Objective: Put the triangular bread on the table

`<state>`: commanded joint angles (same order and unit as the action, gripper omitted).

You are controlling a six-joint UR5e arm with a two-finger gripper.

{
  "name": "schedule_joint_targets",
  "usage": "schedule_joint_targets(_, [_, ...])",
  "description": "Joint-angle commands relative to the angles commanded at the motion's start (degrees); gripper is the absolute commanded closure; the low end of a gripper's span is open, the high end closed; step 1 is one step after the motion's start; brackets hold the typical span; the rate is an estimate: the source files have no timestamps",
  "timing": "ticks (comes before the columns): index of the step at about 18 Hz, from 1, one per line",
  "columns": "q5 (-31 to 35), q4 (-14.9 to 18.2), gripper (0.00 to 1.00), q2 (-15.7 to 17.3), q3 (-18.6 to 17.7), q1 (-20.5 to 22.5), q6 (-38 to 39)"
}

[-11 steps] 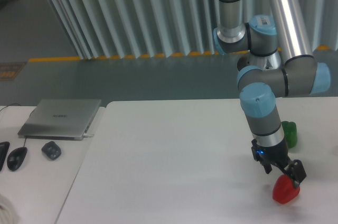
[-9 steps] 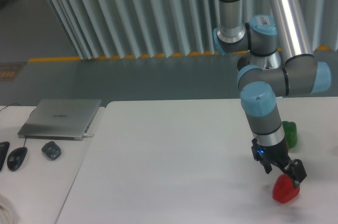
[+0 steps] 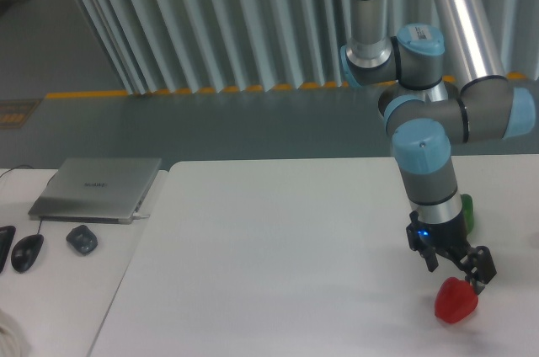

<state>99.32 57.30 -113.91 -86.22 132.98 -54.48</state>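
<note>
On the table there are two peppers: one red pepper near the front right corner, and one green pepper by the right edge, partly hidden behind the arm. One robot arm reaches down over the table's right side, ending in one gripper. On the adjoining desk to the left lie one closed laptop, one black mouse and one small dark grey object.

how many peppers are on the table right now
2. A red pepper sits near the table's front right, just under the gripper. A green pepper is behind it, mostly hidden by the arm; more could be hidden.
</note>
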Motion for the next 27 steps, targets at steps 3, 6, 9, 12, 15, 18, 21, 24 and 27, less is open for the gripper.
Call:
schedule_joint_targets(3, [-0.7,0.0,0.0,0.62,-0.09,1.75,-1.85])
schedule_joint_targets(6, [-3.51,0.53,0.0,2.2,0.0,5.44,-13.16])
schedule_joint_targets(9, [-3.43,0.44,0.0,2.2,0.0,7.73,-18.02])
schedule_joint_targets(12, [-3.25,0.44,0.0,2.11,-0.35,10.88,-24.66])
schedule_joint_targets(15, [-4.22,0.44,0.0,2.03,-0.53,13.09,-31.46])
schedule_joint_targets(18, [-7.19,0.61,0.0,1.85,-0.44,14.93,-33.75])
schedule_joint_targets(21, [-11.76,3.76,0.0,2.46,-0.44,18.88,-40.95])
schedule_joint_targets(24, [-14.5,7.64,0.0,2.55,0.09,22.58,-48.4])
schedule_joint_targets(27, [-14.59,8.96,0.0,2.99,0.26,25.92,-56.43])
